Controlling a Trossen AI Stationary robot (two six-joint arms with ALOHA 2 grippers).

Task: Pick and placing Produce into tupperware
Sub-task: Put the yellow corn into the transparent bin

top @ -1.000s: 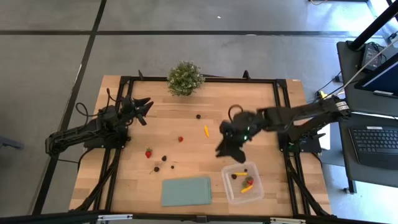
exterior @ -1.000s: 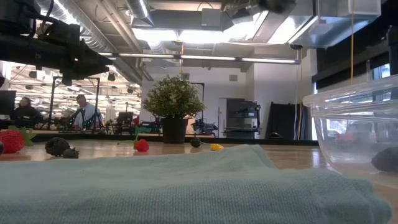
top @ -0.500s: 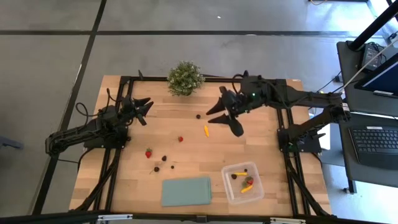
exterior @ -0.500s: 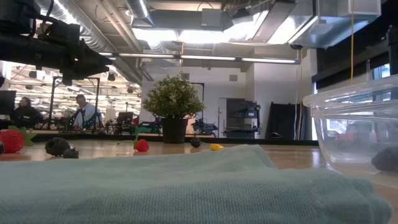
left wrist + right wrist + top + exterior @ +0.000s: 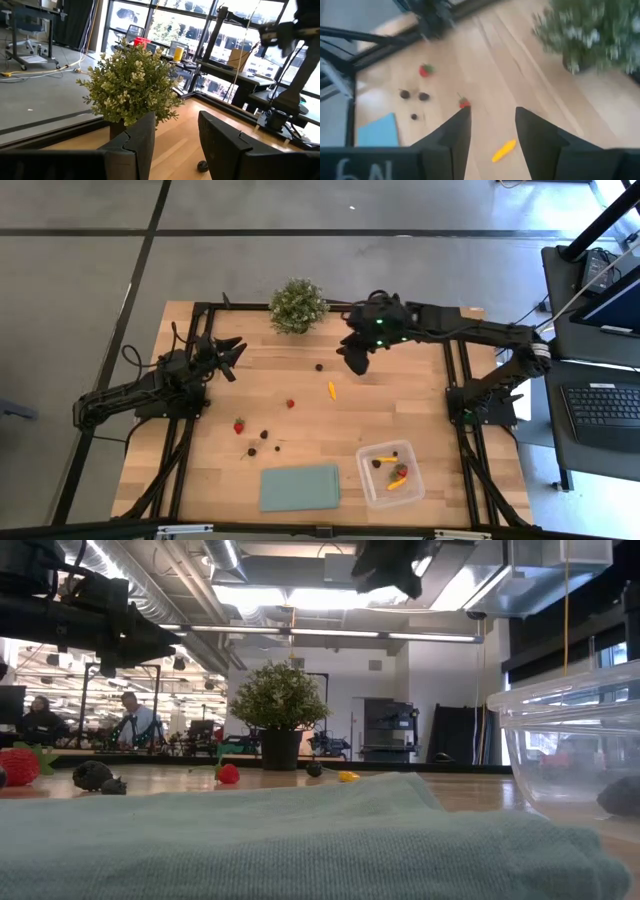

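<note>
- At the near edge of the surface lies the flat pale-green sheet, and just beside it on the right arm's side sits the tupperware, in the same spot as a second ago.
- The tupperware holds several pieces: a yellow-orange piece, a strawberry and a dark berry, with what looks like a second yellow piece under them, though the pieces are too small to be sure.
- Beyond the sheet, a cluster of dark berries lies unmoved, with a strawberry next to it on the left arm's side.
- Farther back lie a smaller strawberry and a loose yellow-orange piece, and beyond them a single dark berry; none has shifted.
- The right gripper has changed most: a second ago it hung just above the tupperware, and it has since swung to the far part of the surface, near the single dark berry and the potted plant.
- Its fingers stand apart with nothing between them.
- The left gripper waits at its side of the surface, unchanged, fingers parted and empty.
- The potted plant stands at the far edge.
</note>
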